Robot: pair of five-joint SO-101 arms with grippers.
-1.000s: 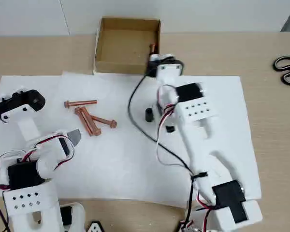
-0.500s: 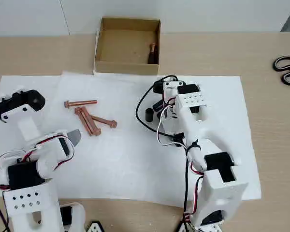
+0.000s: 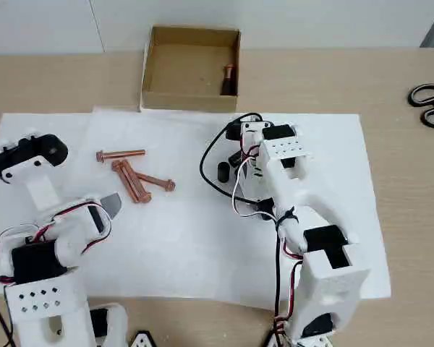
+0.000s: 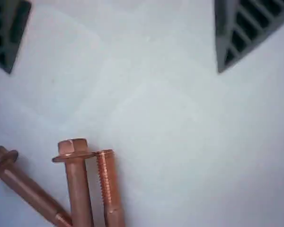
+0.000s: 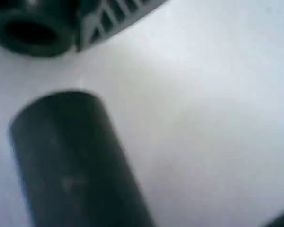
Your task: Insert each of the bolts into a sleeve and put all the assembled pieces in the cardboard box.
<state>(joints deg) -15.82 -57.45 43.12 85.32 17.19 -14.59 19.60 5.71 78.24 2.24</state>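
Several copper bolts (image 3: 134, 176) lie loose on the white paper (image 3: 166, 238). Three of them (image 4: 78, 182) show under my left gripper (image 4: 128, 33), which hangs open just short of the bolts (image 3: 110, 206). A black sleeve (image 3: 223, 171) lies on its side beside my right gripper (image 3: 237, 157). In the right wrist view this sleeve (image 5: 75, 161) is very close, a second sleeve (image 5: 31, 30) lies by one finger (image 5: 118, 14), and the gripper (image 5: 199, 118) looks open and holds nothing. One bolt in a sleeve (image 3: 229, 78) rests in the cardboard box (image 3: 184, 42).
The box stands at the table's far edge, just beyond the paper. Scissors (image 3: 430, 105) lie at the far right on the bare wood. The right arm's cables (image 3: 235, 195) loop over the paper near the sleeves.
My right arm has drawn back from the box to above the sleeves, leaving the assembled bolt and sleeve in the box. The left arm has not moved.
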